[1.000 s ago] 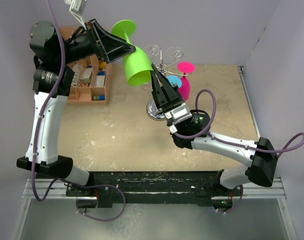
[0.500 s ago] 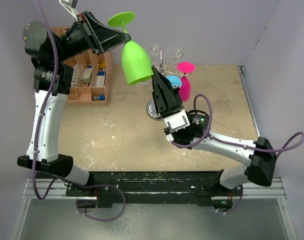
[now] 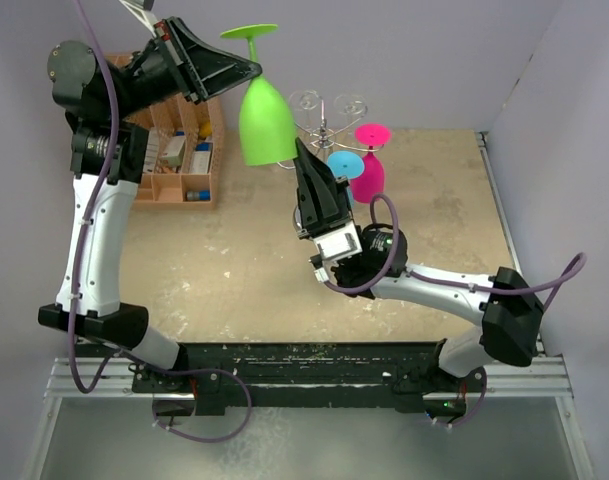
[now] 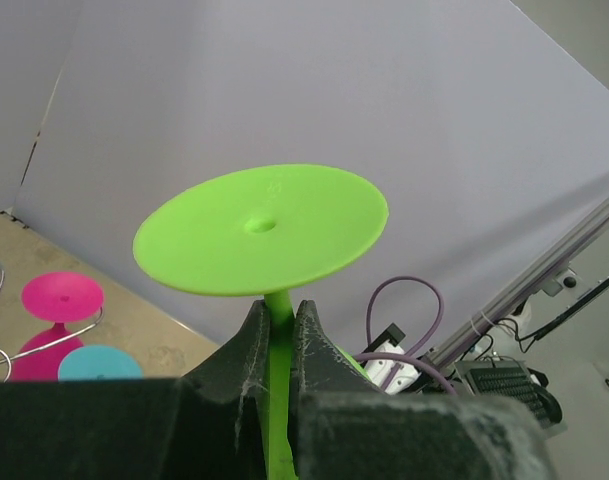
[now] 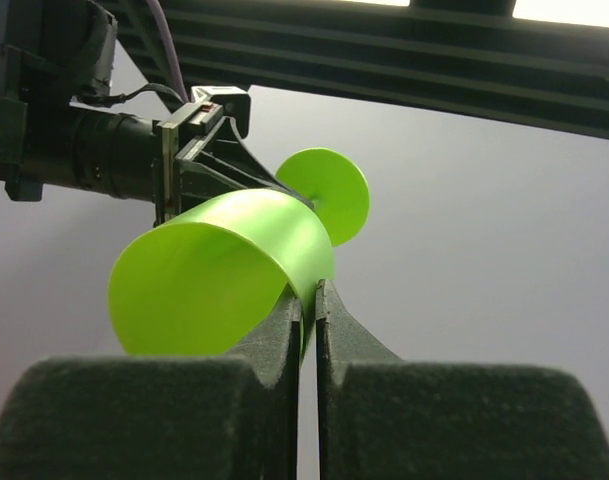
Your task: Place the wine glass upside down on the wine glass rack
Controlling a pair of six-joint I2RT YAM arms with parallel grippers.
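Note:
A lime-green wine glass hangs upside down in the air, foot up, left of the wine glass rack. My left gripper is shut on its stem just under the round foot. My right gripper reaches up from below and is shut on the bowl's rim. The rack is a chrome wire tree with curled arms near the back wall. Its base is hidden behind my right gripper. A pink glass and a blue glass hang inverted on it.
An orange slotted organiser with small items stands at the back left, under my left arm. Grey walls close the back and both sides. The right arm's forearm lies across the table's right half.
My left gripper has shut on the stem. The glass has swung from tilted to nearly vertical, foot up. My right gripper has shifted slightly left with the rim.

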